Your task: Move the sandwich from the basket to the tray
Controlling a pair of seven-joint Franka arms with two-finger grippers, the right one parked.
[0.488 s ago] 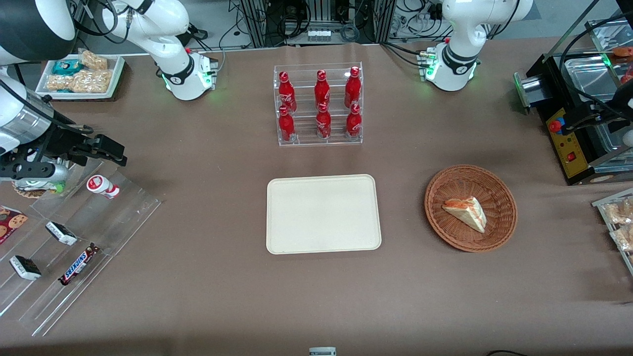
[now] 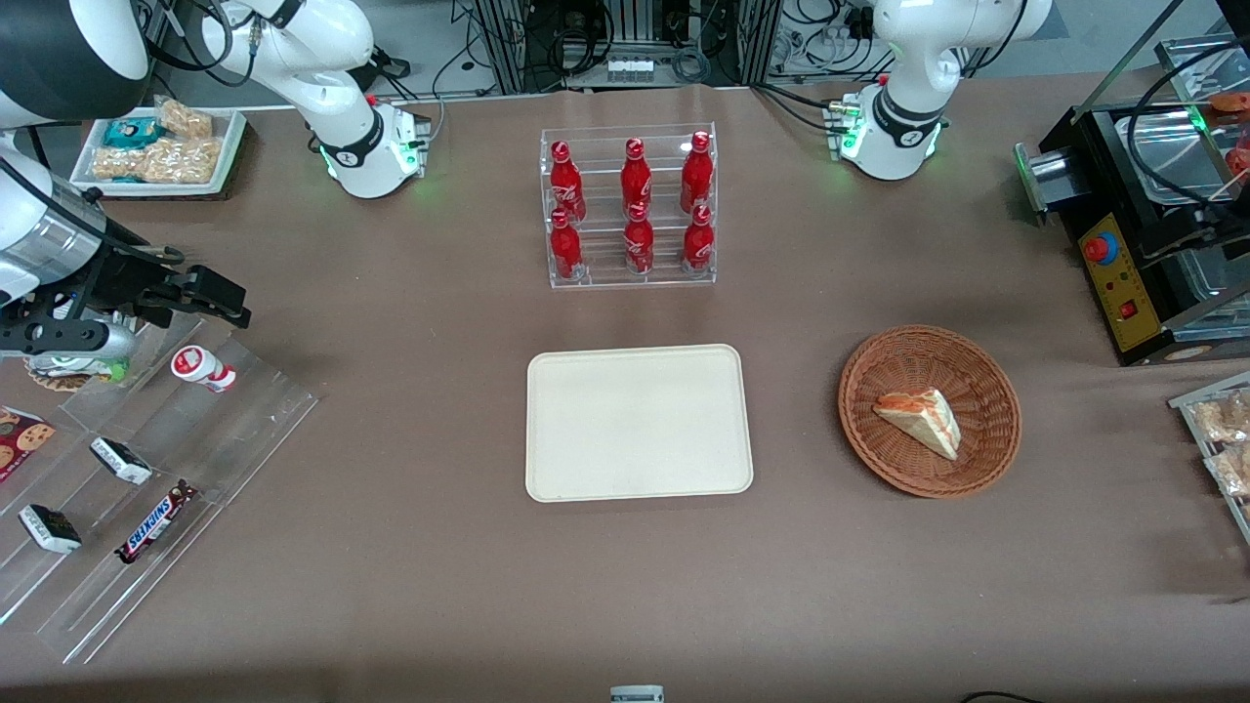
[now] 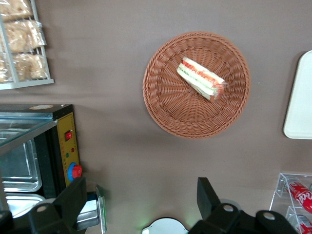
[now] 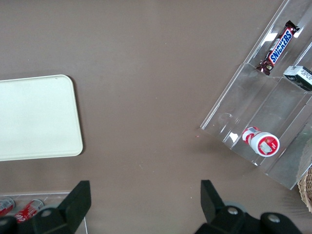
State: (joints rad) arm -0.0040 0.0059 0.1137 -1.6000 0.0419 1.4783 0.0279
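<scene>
The sandwich (image 2: pixel 920 421), a pale wedge with red-orange filling, lies in the round wicker basket (image 2: pixel 884 467) on the brown table. The wrist view shows the sandwich (image 3: pixel 201 79) in the basket (image 3: pixel 168 105) from above. The cream tray (image 2: pixel 639 422) lies flat beside the basket, toward the parked arm's end; one edge of the tray (image 3: pixel 300 97) shows in the wrist view. My left gripper (image 3: pixel 141 195) hangs open and holds nothing, high over bare table. It is farther from the front camera than the basket, next to the black machine. In the front view the gripper (image 2: pixel 1187 237) is only dark parts at the frame's edge.
A black machine with a red button (image 2: pixel 1123 283) stands at the working arm's end, with a rack of snack packets (image 2: pixel 1221 439) nearer the camera. A clear rack of red bottles (image 2: pixel 630 210) stands farther back than the tray. A stepped acrylic rack (image 2: pixel 146 459) is at the parked arm's end.
In the front view my gripper has shifted slightly toward the working arm's end of the table and partly left the frame. The sandwich, basket and tray have not moved.
</scene>
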